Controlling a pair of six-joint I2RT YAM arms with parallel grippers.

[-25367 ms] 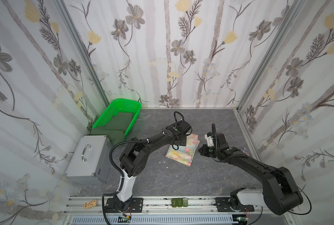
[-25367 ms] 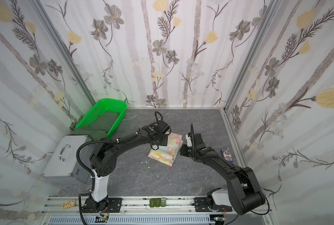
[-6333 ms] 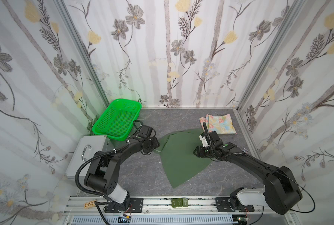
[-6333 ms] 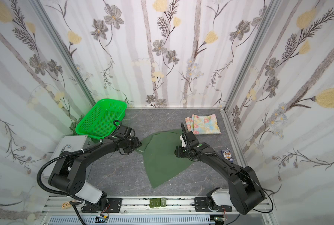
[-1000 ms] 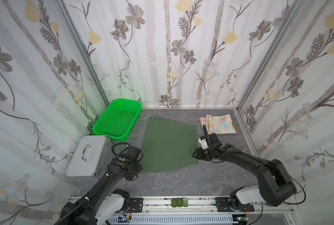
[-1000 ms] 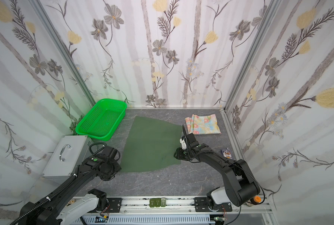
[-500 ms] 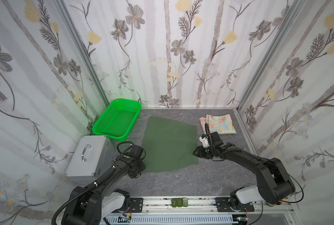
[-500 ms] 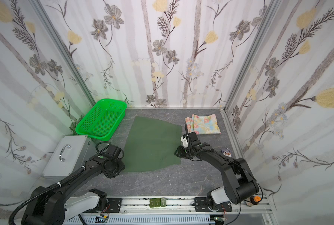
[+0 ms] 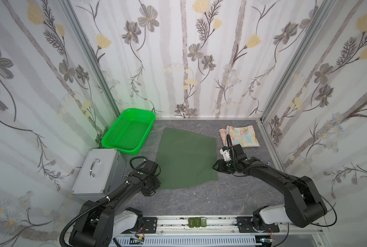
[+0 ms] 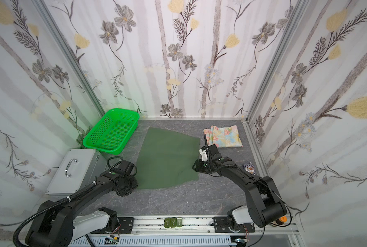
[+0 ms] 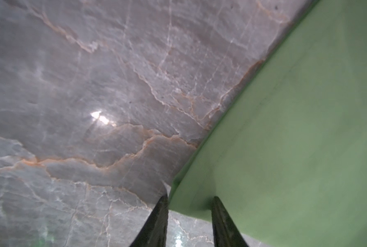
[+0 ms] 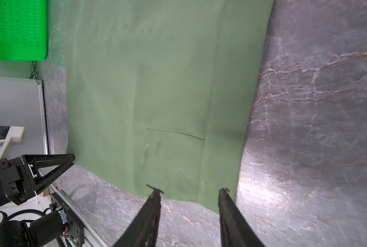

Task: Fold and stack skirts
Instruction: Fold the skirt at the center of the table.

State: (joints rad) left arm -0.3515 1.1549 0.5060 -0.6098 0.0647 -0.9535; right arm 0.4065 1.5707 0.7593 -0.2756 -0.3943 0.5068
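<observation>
The dark green skirt (image 9: 184,156) (image 10: 167,158) lies spread flat mid-table. My left gripper (image 9: 153,185) (image 10: 133,186) (image 12: 72,159) is down at its front left corner. In the left wrist view the left gripper (image 11: 188,197) is open, with the corner of the green skirt (image 11: 296,128) between its fingers. My right gripper (image 9: 215,167) (image 10: 194,166) (image 12: 189,190) is open and straddles the front right corner of the green skirt (image 12: 157,85), tips at the hem. The folded floral skirt (image 9: 240,135) (image 10: 224,135) rests at the back right, untouched.
A bright green mesh basket (image 9: 129,132) (image 10: 112,132) (image 12: 15,27) stands at the back left. A silver metal case (image 9: 99,171) (image 10: 71,169) sits in front of it, close to my left arm. A small blue card (image 10: 249,166) lies by the right wall.
My left arm has moved from mid-table toward the front left, to the green skirt's corner, and its jaws have narrowed. The right gripper has barely shifted.
</observation>
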